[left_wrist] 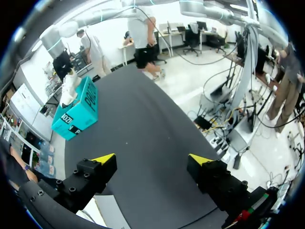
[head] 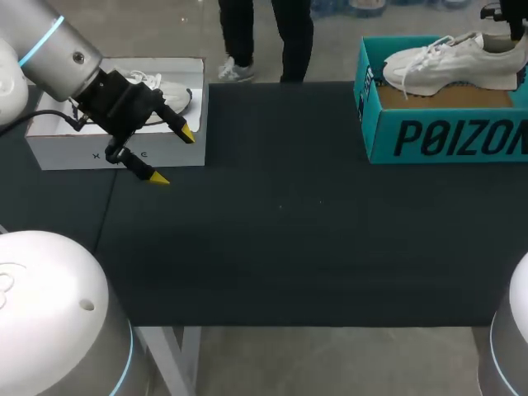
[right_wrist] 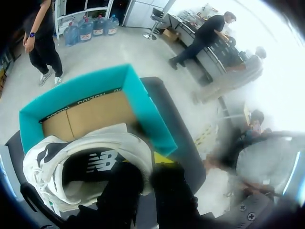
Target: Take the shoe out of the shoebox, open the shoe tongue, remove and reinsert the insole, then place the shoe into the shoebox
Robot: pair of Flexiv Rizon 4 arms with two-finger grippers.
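Observation:
A white sneaker (head: pixel 450 58) sits at the open top of the teal shoebox (head: pixel 445 136) at the table's far right. My right gripper (right_wrist: pixel 143 167) is shut on its heel collar, one finger inside the shoe (right_wrist: pixel 86 162) and one outside. Below it are the box's teal wall (right_wrist: pixel 143 109) and brown cardboard floor; I cannot tell whether the sole rests on them. My left gripper (head: pixel 173 155) hangs open in front of a white shoebox (head: pixel 115 153) at the far left. In its own view the left gripper (left_wrist: pixel 152 160) holds nothing, with the teal box (left_wrist: pixel 78 114) far ahead.
The white shoebox holds another white shoe (head: pixel 169 95), partly hidden by my left arm. The dark table mat (head: pixel 280 239) stretches between the two boxes. The table's near edge runs along the front, just beyond my arm bases.

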